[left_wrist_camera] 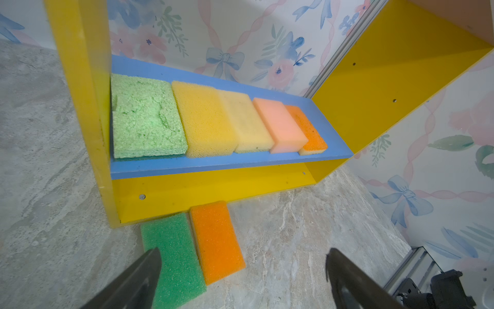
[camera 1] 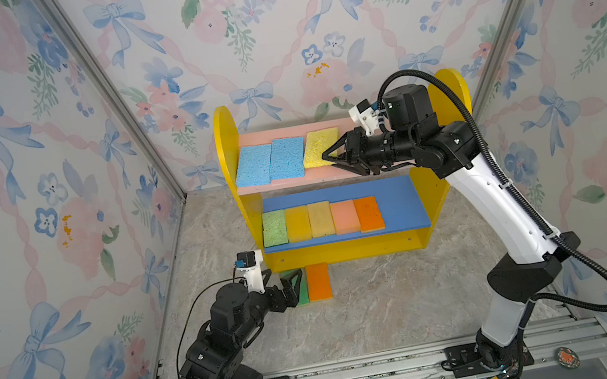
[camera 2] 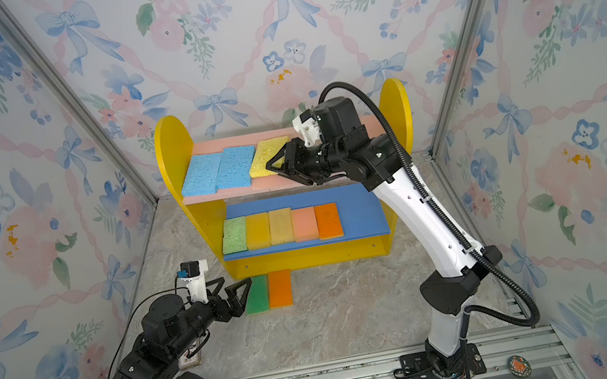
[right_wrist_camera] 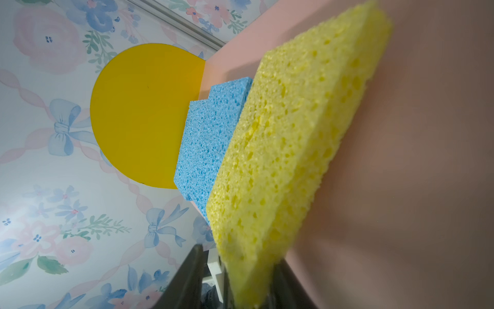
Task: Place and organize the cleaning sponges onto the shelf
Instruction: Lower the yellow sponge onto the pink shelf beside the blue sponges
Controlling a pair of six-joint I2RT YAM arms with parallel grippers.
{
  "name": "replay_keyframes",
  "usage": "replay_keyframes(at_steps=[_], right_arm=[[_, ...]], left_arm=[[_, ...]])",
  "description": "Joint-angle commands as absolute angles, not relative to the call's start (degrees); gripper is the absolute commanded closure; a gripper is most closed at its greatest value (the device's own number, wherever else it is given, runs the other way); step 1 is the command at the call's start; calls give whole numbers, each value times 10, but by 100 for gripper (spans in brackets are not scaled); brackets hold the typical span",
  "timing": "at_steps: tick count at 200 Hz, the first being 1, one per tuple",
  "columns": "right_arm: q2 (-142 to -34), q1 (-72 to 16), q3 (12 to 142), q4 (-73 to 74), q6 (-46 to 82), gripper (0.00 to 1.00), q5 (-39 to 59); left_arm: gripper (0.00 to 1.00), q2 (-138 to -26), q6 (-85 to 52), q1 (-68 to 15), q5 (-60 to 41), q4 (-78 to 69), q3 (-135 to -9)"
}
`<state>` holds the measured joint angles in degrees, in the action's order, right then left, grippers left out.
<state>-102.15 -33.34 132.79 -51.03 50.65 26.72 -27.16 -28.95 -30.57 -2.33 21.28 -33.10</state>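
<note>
on the pink upper board (camera 1: 275, 135) of the shelf (camera 1: 226, 136), about midway along it, the yellow sponge (camera 1: 322, 147) lay just beside two blue sponges (camera 1: 254, 165), which filled the board's left end. the right gripper (camera 1: 330, 157) stood at the yellow sponge's front end with its jaws parted astride the foam. the right wrist view showed a gap between one finger and the sponge, so i judged it let go rather than pinched. this looked like the set-down step for that sponge. the next move, i judged, called for backing straight off without dragging the foam askew.

five sponges (camera 1: 321, 219) sat edge to edge on the blue lower board (camera 1: 401, 203), starting from its left end. a dark green sponge (camera 2: 256, 295) and an orange sponge (camera 1: 318, 282) lay side by side on the table (camera 1: 377, 304), against the shelf's front foot. the left gripper (camera 1: 283, 280) hovered at the green one, spread wide and holding nothing. that pickup looked due, and it called for a descent straddling the sponge's width.

i could not tell whether the yellow sponge's far edge rode up on its blue neighbour. the right arm (camera 1: 474, 185) hid the upper board's right end. in a top view the left gripper covered most of the dark green sponge.
</note>
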Motion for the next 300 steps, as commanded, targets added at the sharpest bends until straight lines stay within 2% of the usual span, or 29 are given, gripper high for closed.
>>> replay_keyframes(at_steps=[1,64,86,127,157,195,300], right_arm=[[-1022,-325,1352,-547,486,48,259],[-1055,-316,1450,-712,404,35,185],[-1056,-314,1447,-724,386,31,173],[-1057,-298,1435,-716,363,30,152],[-1073,-296,1425,-674,367,36,179],[-1103,-302,1430,-644,383,52,202],[-1136,-339,1439,-619,403,54,202]], left_arm=[[2,-265,-287,-303,-19,207,-326],[2,-263,-288,-303,-21,207,-326],[2,-261,-288,-304,-21,207,-326],[2,-260,-288,-305,-21,207,-327],[2,-264,-288,-304,-23,207,-327],[2,-263,-288,-305,-22,207,-326],[2,-264,-288,-305,-22,207,-326]])
